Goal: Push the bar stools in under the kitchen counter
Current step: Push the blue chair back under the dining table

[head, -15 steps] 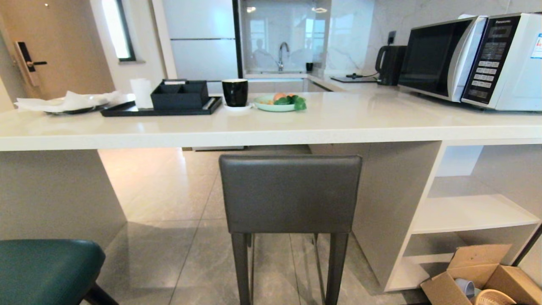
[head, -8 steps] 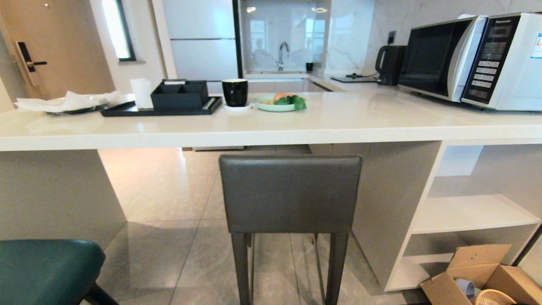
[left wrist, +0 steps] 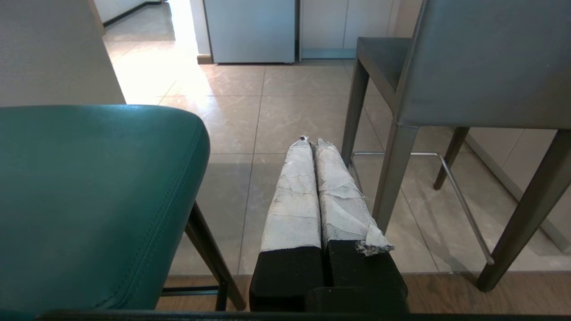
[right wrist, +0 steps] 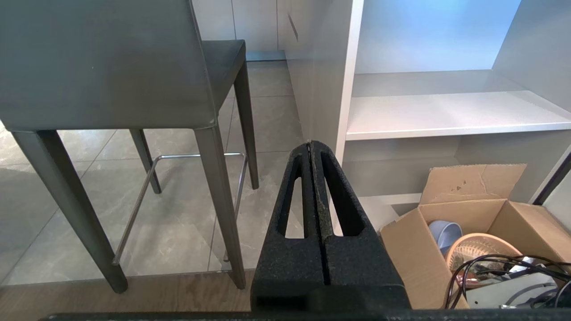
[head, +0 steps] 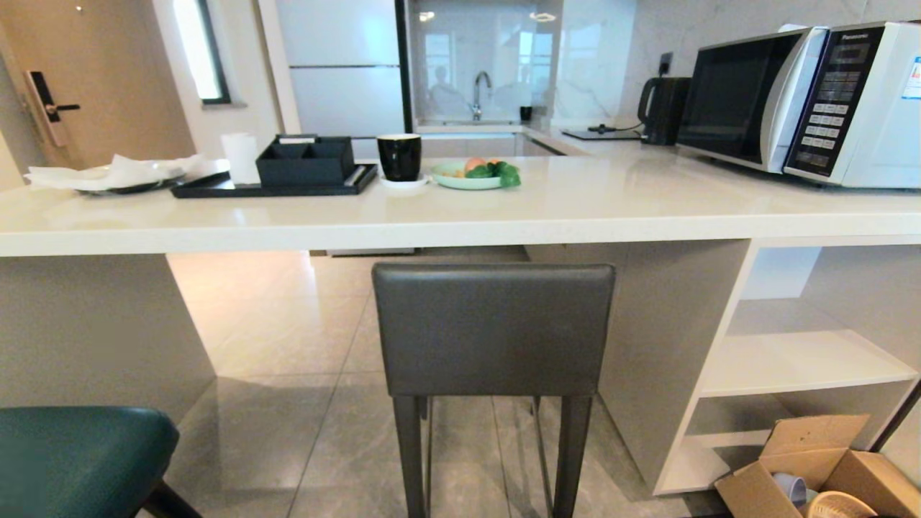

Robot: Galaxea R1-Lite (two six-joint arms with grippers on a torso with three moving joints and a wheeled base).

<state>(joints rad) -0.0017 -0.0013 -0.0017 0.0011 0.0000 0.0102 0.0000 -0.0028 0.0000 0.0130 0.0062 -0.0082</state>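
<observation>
1. I count two bar stools: the grey stool (head: 493, 331), square-backed, stands dead ahead at 12 o'clock, and the teal stool (head: 83, 457) sits low at 8 o'clock, only its seat and one black leg in my head view.
2. There is one kitchen counter (head: 460, 212), its thick white edge running across from 9 to 3 o'clock just above the grey stool's back.
3. The grey stool's seat reaches in under the slab, while its back stands on my side of the counter edge.
4. The teal stool stands well out from the counter, on my side.
5. I have two pincers. My left gripper (left wrist: 312, 147) has its taped fingers pressed together on nothing, pointing between the teal seat and the grey stool's leg.
6. My right gripper (right wrist: 311, 147) is likewise closed tight and empty, pointing between the grey stool's leg and the white side panel (right wrist: 319, 67).
7. Open floor (head: 288, 338) lies under the counter at 10 to 11 o'clock, between the grey stool and the left support panel (head: 93, 331).
8. At 3 to 4 o'clock stand open shelves (head: 799, 360), two boards showing, with one cardboard box (head: 820, 460) on the floor before them.
9. On the counter: one microwave (head: 806, 101), one black cup (head: 399, 155), one green plate (head: 468, 176), one black tray (head: 277, 183).
</observation>
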